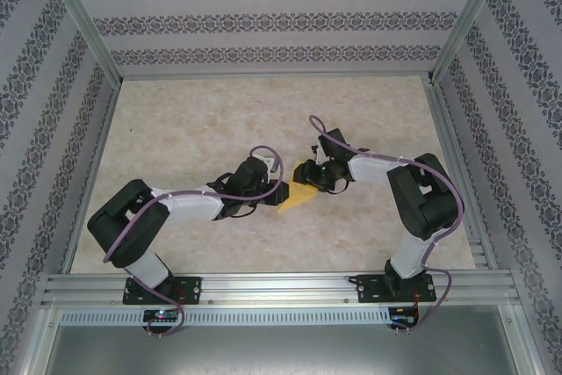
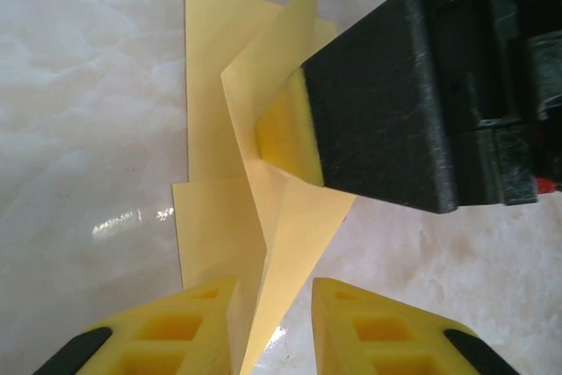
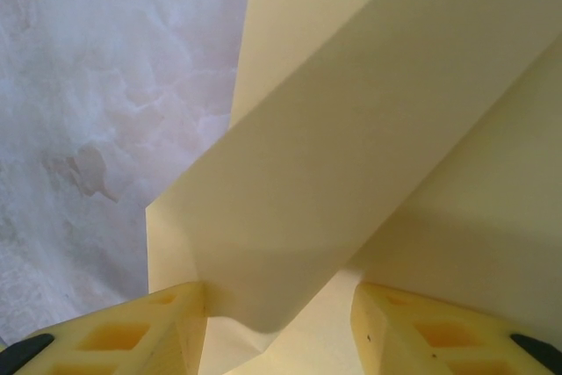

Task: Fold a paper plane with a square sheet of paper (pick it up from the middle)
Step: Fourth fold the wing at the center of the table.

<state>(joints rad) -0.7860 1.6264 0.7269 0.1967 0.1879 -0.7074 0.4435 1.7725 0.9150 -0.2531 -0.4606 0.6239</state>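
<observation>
- A beige mottled tabletop (image 1: pixel 219 120), shut in by patterned wallpaper walls (image 1: pixel 263 19) and an aluminium frame (image 1: pixel 281 285); my two arms meet near its middle.
- The square sheet of paper (image 1: pixel 297 197), yellow and already creased into an angular, pointed outline, lies on the tabletop between my two grippers, roughly midway between my bases and a little out from them.
- My left gripper (image 1: pixel 277 187) comes at the sheet's left edge. In its wrist view my yellow fingers (image 2: pixel 189 331) stand narrowly apart, with a raised fold of the paper running down into the gap between them.
- My right gripper (image 1: pixel 316 177) bears on the sheet from the right. Seen from my left wrist, its yellow pad (image 2: pixel 285 133) rests against the upright fold at the centre of the sheet.
- From my right wrist, those fingers (image 3: pixel 140 340) stand about half apart, a broad pale flap of the paper rising between them; more of the sheet lies flat beneath.
</observation>
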